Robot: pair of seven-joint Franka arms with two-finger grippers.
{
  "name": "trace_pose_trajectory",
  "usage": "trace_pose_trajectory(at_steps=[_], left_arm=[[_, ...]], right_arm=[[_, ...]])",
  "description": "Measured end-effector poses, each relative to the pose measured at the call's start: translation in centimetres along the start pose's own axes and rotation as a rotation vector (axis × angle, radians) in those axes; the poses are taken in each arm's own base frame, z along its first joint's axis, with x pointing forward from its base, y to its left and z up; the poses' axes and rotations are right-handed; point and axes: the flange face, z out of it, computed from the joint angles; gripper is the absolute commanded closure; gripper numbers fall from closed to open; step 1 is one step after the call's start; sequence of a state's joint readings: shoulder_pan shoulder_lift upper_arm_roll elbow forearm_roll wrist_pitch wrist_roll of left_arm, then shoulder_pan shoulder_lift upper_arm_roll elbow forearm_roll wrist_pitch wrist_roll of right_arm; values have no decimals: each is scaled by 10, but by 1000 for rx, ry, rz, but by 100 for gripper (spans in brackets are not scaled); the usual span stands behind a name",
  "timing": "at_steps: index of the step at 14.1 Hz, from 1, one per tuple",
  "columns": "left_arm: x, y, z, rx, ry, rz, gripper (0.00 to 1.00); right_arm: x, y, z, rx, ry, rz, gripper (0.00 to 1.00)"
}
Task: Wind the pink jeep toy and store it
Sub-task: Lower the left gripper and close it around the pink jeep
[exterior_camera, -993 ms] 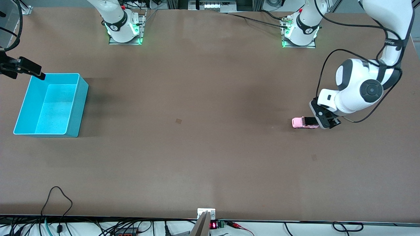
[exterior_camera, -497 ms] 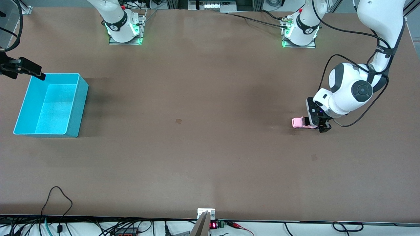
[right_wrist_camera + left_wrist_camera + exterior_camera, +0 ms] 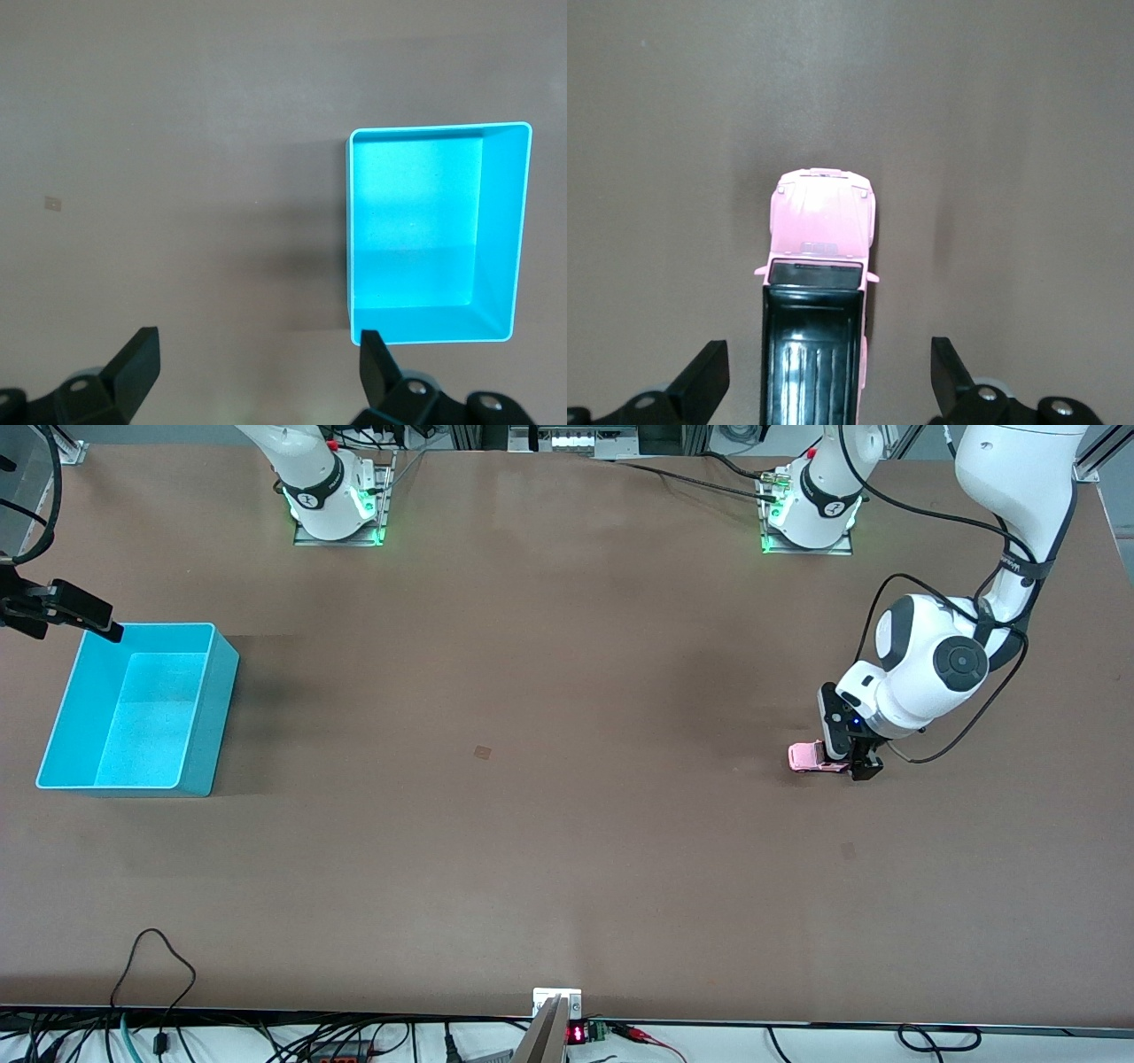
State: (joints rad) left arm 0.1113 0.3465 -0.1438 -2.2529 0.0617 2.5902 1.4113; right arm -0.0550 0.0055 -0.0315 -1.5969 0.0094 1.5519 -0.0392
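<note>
The pink jeep toy stands on the brown table toward the left arm's end. In the left wrist view its pink hood points away from the camera and its black rear panel lies between my fingers. My left gripper is open, low over the jeep's rear, one finger on each side with a gap to the car. My right gripper is open and empty, waiting in the air by the teal bin, which is empty.
Both arm bases stand along the table edge farthest from the front camera. A small square mark lies mid-table. Cables hang at the edge nearest the front camera.
My left gripper has come down and moved over the jeep's rear, hiding the black panel in the front view. The jeep, the bin and the right arm have not moved.
</note>
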Motion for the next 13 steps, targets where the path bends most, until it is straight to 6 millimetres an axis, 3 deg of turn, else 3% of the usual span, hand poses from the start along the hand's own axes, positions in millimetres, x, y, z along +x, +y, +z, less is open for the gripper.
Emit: trace_pose_trajectory(at_steps=[8,13], left_arm=[[2,1,16,5,-3,27,0],[2,1,18,3,-2,28,8]], right_arm=[[0,0,0,0,0,0,0],[0,0,0,0,0,0,0]])
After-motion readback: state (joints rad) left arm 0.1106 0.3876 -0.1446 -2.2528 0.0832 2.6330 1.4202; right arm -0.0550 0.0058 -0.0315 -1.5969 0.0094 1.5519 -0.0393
